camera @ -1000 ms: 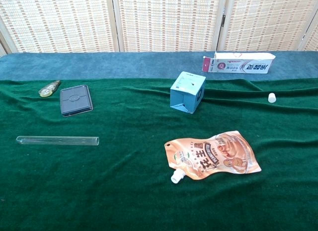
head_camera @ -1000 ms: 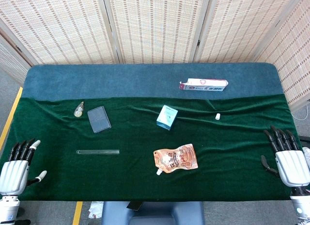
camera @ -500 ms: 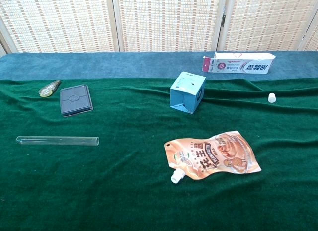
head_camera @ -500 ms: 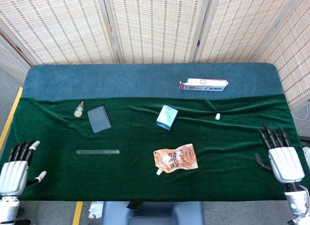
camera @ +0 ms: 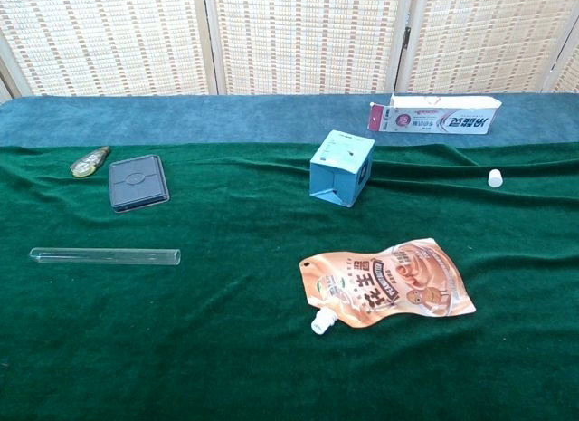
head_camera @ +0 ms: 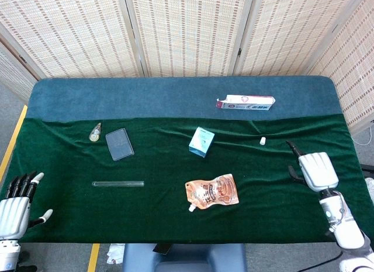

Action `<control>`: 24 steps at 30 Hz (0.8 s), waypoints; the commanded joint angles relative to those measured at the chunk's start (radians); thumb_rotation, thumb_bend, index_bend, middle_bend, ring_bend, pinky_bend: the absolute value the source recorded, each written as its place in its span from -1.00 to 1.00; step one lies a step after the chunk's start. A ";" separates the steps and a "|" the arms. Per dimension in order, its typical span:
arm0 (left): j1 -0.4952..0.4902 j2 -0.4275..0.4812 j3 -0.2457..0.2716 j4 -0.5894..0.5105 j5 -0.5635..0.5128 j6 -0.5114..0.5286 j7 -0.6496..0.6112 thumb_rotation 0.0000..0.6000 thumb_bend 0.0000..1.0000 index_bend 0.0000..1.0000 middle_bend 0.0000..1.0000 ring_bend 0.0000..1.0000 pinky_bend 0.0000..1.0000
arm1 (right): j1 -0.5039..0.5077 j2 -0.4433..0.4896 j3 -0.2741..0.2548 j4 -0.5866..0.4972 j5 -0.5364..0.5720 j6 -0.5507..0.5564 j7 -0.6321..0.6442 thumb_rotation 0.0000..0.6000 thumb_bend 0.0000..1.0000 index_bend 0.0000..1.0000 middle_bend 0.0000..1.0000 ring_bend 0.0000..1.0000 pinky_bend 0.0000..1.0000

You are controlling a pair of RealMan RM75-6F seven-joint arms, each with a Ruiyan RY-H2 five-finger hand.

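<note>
The right hand (head_camera: 316, 169) hovers over the green cloth of the table (head_camera: 158, 219), holding nothing; its thumb is apart from the fingers, but how the fingers themselves lie cannot be told. The small white cap (head_camera: 263, 141) lies nearest, just ahead and to its left; the orange pouch (head_camera: 213, 192) lies further left. The left hand (head_camera: 14, 205) sits open at the near edge, the glass tube (head_camera: 117, 183) to its right

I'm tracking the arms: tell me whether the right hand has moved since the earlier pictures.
Yes. In the head view the right hand has moved up and inward from the table's right edge, toward the small white cap.
</note>
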 commanded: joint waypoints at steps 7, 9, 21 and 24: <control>0.011 -0.001 0.004 0.015 -0.013 -0.002 -0.019 1.00 -0.58 -0.72 -0.78 -0.88 -1.00 | 0.208 -0.178 0.097 0.248 0.284 -0.303 -0.138 0.46 0.04 -0.39 0.44 0.88 0.75; 0.011 -0.001 0.004 0.015 -0.016 -0.005 -0.020 1.00 -0.58 -0.72 -0.78 -0.88 -1.00 | 0.240 -0.217 0.107 0.307 0.327 -0.340 -0.152 0.46 0.04 -0.34 0.48 0.90 0.79; 0.014 0.001 0.006 0.016 -0.028 -0.019 -0.028 1.00 -0.58 -0.72 -0.78 -0.89 -1.00 | 0.368 -0.400 0.117 0.592 0.437 -0.476 -0.181 0.46 0.03 -0.30 0.60 1.00 0.87; 0.014 0.004 0.007 0.015 -0.030 -0.023 -0.032 1.00 -0.59 -0.72 -0.78 -0.89 -1.00 | 0.391 -0.438 0.119 0.651 0.450 -0.496 -0.184 0.46 -0.06 -0.29 0.60 1.00 0.88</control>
